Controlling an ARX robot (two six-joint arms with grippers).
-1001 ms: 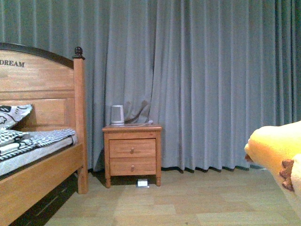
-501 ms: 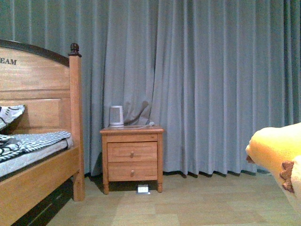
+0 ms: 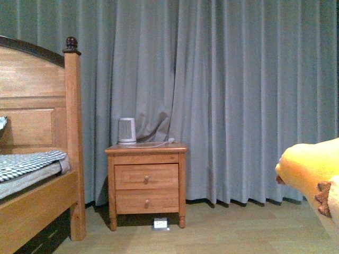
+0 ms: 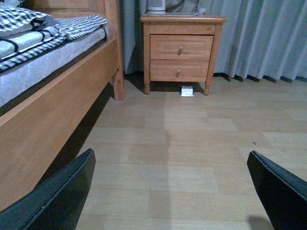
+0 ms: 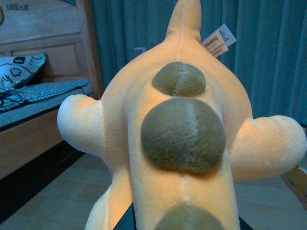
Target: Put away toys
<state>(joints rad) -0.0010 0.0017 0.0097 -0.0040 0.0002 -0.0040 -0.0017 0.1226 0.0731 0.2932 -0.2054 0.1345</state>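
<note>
The yellow-orange plush toy fills the right wrist view, with brown-grey round patches down its back and a white tag near its tail. My right gripper is shut on the plush toy, its dark fingers mostly hidden under the body. In the front view the plush toy shows at the right edge, held in the air. My left gripper is open and empty above the wood floor, with both black fingers showing at the sides.
A wooden bed with a checked cover stands at the left. A wooden two-drawer nightstand with a small white appliance stands against the grey curtain. A small white box lies on the floor under it.
The view has turned to the left side's loss: the bed has slid left and partly out of frame, and the nightstand looks larger and nearer. The plush toy stays at the right edge.
</note>
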